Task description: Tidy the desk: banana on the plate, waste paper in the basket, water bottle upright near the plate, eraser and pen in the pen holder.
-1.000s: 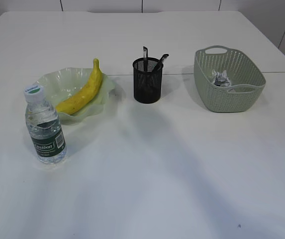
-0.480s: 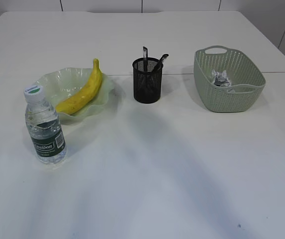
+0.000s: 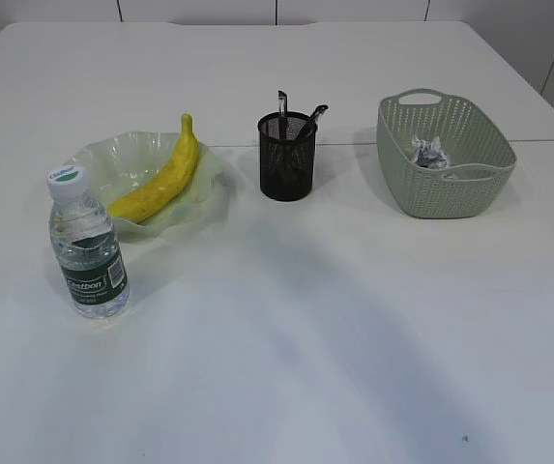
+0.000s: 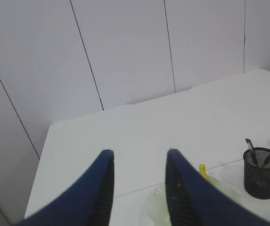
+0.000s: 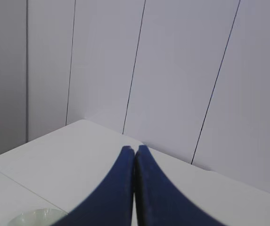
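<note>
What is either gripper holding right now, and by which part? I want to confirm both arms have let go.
Nothing is held. The left gripper stands open around empty air; the right gripper is shut with nothing between its fingers.

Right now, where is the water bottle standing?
In the exterior view the water bottle stands upright at the left of the table, just in front of the plate holding the banana.

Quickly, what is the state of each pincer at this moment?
Left pincer: open, holding nothing.
Right pincer: closed, holding nothing.
</note>
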`<move>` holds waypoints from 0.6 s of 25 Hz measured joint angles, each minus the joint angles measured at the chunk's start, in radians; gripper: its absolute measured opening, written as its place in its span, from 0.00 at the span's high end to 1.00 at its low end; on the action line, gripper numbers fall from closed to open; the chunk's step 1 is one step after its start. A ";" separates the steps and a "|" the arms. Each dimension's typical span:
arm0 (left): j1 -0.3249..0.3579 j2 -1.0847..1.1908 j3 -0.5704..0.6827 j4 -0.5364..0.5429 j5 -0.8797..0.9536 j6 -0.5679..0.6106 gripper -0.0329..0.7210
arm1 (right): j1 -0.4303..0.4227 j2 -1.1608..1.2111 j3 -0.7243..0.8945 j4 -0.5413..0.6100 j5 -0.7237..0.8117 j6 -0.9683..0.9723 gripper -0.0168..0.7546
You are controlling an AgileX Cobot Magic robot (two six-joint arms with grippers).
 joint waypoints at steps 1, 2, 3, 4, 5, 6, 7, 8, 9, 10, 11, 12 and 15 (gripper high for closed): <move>0.000 -0.006 0.000 0.000 0.010 0.000 0.66 | 0.000 -0.018 0.018 -0.004 0.002 0.000 0.99; 0.000 -0.012 0.000 0.000 0.014 0.000 0.68 | 0.000 -0.042 0.042 -0.008 0.004 0.000 0.99; 0.000 -0.014 0.000 0.007 0.017 0.000 0.70 | 0.000 -0.069 0.068 -0.012 0.004 0.000 0.99; 0.000 -0.018 0.000 0.011 0.022 0.000 0.71 | 0.000 -0.099 0.096 -0.016 0.004 0.000 0.99; 0.000 -0.025 0.000 0.019 0.024 0.000 0.72 | 0.000 -0.125 0.120 -0.018 0.005 0.000 0.99; 0.000 -0.029 0.000 0.028 0.029 0.000 0.72 | 0.000 -0.157 0.148 -0.021 0.005 0.000 0.99; 0.000 -0.033 0.000 0.032 0.031 0.000 0.72 | 0.000 -0.190 0.176 -0.024 0.005 0.000 0.99; 0.000 -0.038 0.000 0.034 0.031 0.000 0.72 | 0.000 -0.217 0.198 -0.026 0.005 0.000 0.99; 0.000 -0.042 0.000 0.036 0.031 0.000 0.72 | 0.000 -0.249 0.222 -0.032 0.005 0.000 0.99; 0.000 -0.047 0.000 0.036 0.032 0.000 0.72 | 0.000 -0.280 0.245 -0.036 0.005 0.000 0.99; 0.000 -0.052 0.000 0.037 0.032 0.000 0.73 | 0.000 -0.305 0.265 -0.041 0.006 0.000 0.99; 0.000 -0.060 0.000 0.038 0.033 0.000 0.73 | 0.000 -0.334 0.280 -0.045 0.008 0.000 0.99; 0.000 -0.081 0.000 0.038 0.043 0.000 0.73 | 0.000 -0.401 0.311 -0.047 0.031 0.000 0.99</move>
